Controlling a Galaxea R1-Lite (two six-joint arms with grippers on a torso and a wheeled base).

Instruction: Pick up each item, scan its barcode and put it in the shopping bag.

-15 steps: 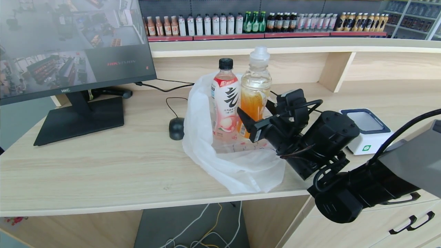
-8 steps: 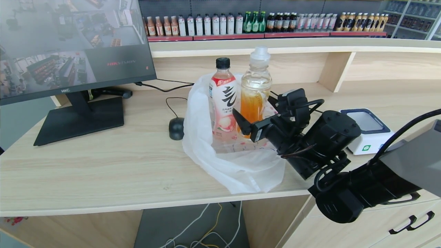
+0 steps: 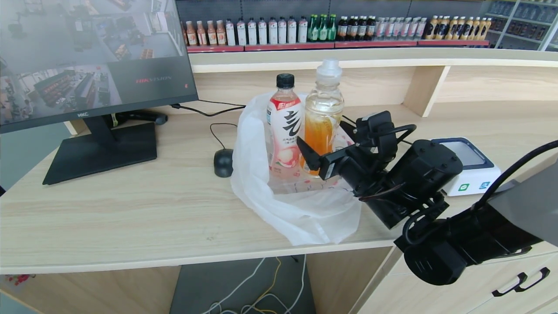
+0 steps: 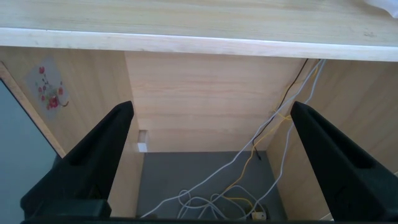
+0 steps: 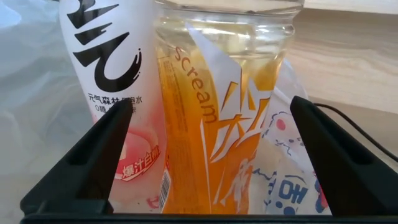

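A white shopping bag [image 3: 261,174] lies open on the wooden counter. Inside it stand a pink-labelled bottle [image 3: 284,131] [image 5: 112,93] with a black cap and an orange drink bottle [image 3: 321,117] [image 5: 217,118] with a white cap. The bag's own print shows beside them. My right gripper [image 3: 322,139] [image 5: 211,106] is open right in front of the two bottles and holds nothing. The white scanner [image 3: 468,172] with a blue rim sits to the right, behind my right arm. My left gripper [image 4: 212,106] hangs open under the counter edge, empty.
A monitor [image 3: 87,56] on a black stand fills the left of the counter. A black mouse [image 3: 223,162] with its cable lies just left of the bag. A raised wooden ledge [image 3: 392,61] runs along the back. Loose cables [image 4: 230,186] hang under the counter.
My right arm has shifted slightly right. The pink bottle leaned a little left half a second ago and stands back where it was.
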